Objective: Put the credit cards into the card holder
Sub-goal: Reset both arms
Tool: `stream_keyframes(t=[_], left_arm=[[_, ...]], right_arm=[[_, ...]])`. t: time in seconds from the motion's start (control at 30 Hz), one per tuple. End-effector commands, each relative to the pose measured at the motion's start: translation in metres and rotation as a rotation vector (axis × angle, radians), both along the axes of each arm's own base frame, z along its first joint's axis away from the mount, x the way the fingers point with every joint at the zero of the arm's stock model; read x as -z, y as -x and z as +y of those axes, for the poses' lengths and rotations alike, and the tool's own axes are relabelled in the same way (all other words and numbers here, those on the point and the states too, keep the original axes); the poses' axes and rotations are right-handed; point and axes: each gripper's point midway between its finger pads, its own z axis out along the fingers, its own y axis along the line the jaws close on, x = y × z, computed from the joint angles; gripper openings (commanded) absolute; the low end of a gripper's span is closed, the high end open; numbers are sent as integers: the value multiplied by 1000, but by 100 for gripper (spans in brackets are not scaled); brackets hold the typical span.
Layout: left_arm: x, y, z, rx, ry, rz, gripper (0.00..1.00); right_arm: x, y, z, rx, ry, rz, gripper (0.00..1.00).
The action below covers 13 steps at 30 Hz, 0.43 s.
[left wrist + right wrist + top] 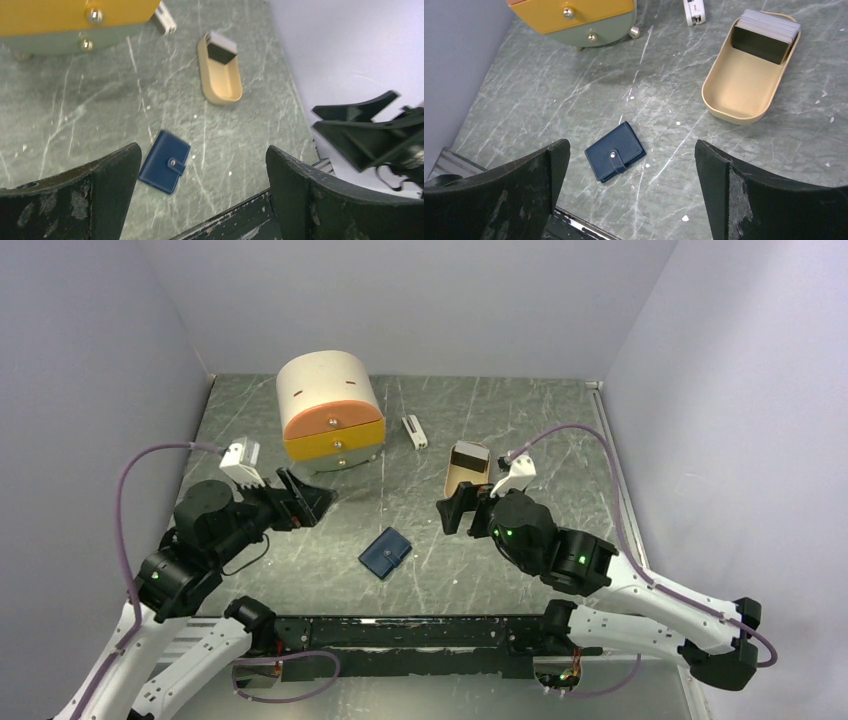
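Nothing is done yet. The drawer chest (330,410) sits at eleven o'clock on the table. The left gripper (305,498) and right gripper (452,510) hang released and empty, either side of the middle. The tray (462,480) at one o'clock holds the stacked cards (766,35). The wallet (385,553), toward six, lies snapped closed and will likely need opening first.
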Motion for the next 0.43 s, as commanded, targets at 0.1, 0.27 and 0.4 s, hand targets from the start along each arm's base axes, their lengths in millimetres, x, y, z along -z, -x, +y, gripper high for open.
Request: stream_keyframes(t=[0.1,0.27,0.4], left_arm=[[36,-1,0,-21,-11,96,99],[34,-2,-1,-11,-26,97,99],[36,-3,0,-21,-33,107,99]], right_arm=[[-4,-3,-14,60,-26,-14,99],[2,-3,-9,51,-18,0,99],[2,-4,-9,71,-18,17,99]])
